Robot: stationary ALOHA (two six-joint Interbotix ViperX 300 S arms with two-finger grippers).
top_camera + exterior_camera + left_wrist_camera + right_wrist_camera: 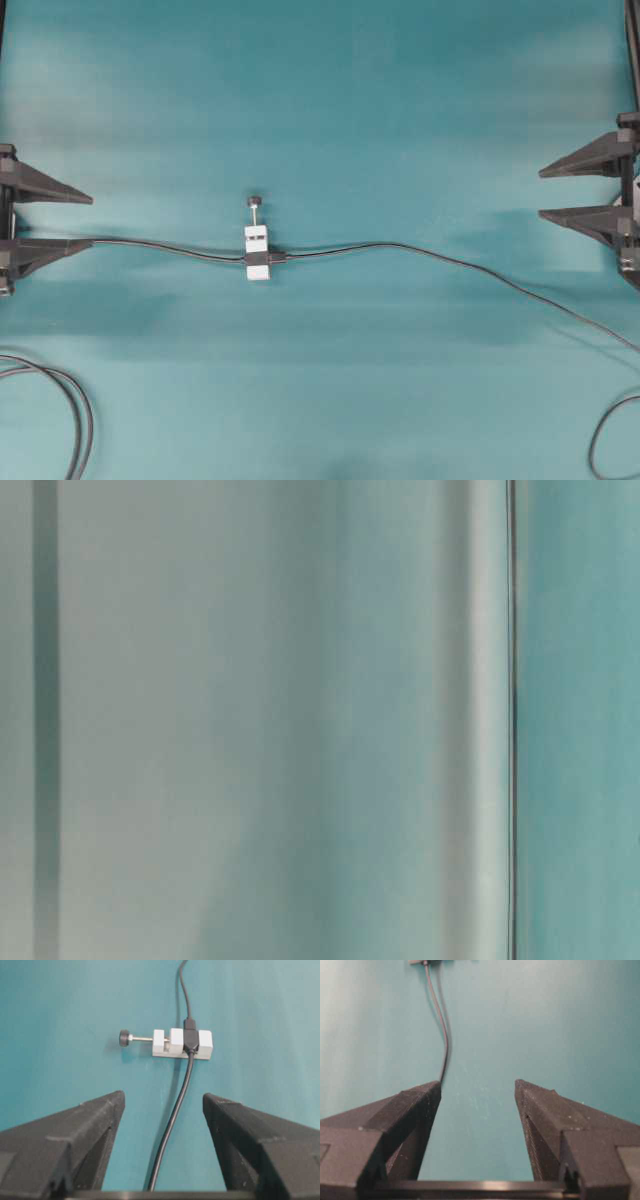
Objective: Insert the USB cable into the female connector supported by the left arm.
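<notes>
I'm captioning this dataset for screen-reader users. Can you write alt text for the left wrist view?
A small white female connector lies on a teal table, a dark cable running across its middle toward the camera and the USB cable away from it. The open left gripper frames the foreground, holding nothing.

1. Overhead exterior: looks straight down from well above the teal table (330, 90); takes in both grippers at the side edges and the female connector (257, 252) near the middle.
2. Table-level exterior: blurred into pale vertical bands; direction and nearness cannot be told.
3. Left wrist: sits low behind the left gripper (164, 1102), faces forward past open fingers; shares the female connector (182, 1043) with the overhead.
4. Right wrist: likewise low behind the right gripper (478, 1091), facing along the table; shares the USB cable (441, 1025) with the overhead (450, 262).
</notes>
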